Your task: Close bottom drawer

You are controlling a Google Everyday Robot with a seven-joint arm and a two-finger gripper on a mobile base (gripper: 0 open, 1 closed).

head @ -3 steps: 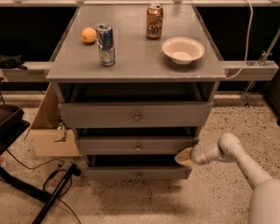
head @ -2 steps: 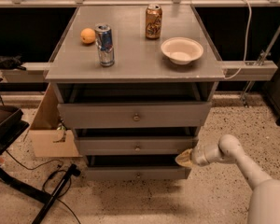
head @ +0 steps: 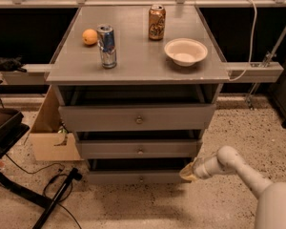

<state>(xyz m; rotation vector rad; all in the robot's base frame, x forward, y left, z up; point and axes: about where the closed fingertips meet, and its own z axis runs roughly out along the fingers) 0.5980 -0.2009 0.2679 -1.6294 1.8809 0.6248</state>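
Observation:
The grey cabinet has three drawers, all pulled out a little. The bottom drawer is the lowest, with a slim front panel and a small round knob. It stands out from the cabinet, with a dark gap above it. My gripper is at the drawer's right front corner, at the end of my white arm reaching in from the lower right. It touches or nearly touches the panel's right end.
On the cabinet top stand a blue can, a brown can, an orange and a white bowl. A cardboard box sits at the left of the cabinet. Cables and a black stand lie on the floor.
The view has not shifted. My gripper has moved down a little at the bottom drawer's right front corner, and the drawer has not visibly moved.

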